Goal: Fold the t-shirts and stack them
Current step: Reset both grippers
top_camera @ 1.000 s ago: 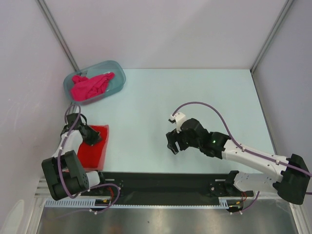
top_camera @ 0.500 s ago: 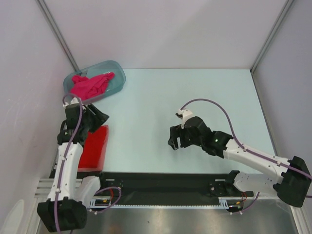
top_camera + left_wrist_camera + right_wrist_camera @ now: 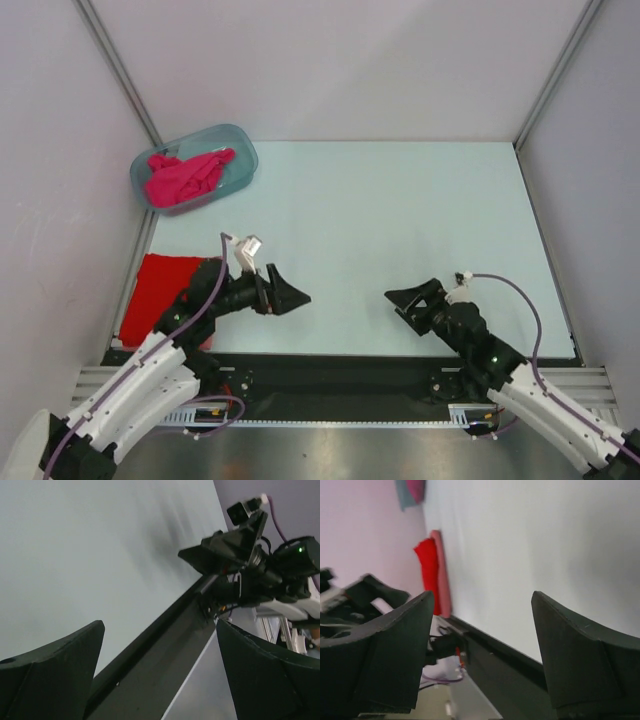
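Top external: folded bright red cloth t-shirt point(image 3: 160, 290) done — crumpled magenta-pink cloth t-shirt point(image 3: 185, 177) left to fold, lying in translucent blue-grey plastic tub point(image 3: 243, 152). Left gripper point(image 3: 291, 294) and right gripper point(image 3: 400, 300) both spread apart, empty.

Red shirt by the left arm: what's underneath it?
A salmon-pink shirt lies under the red shirt; only its edge shows, in the right wrist view. The rest is covered.
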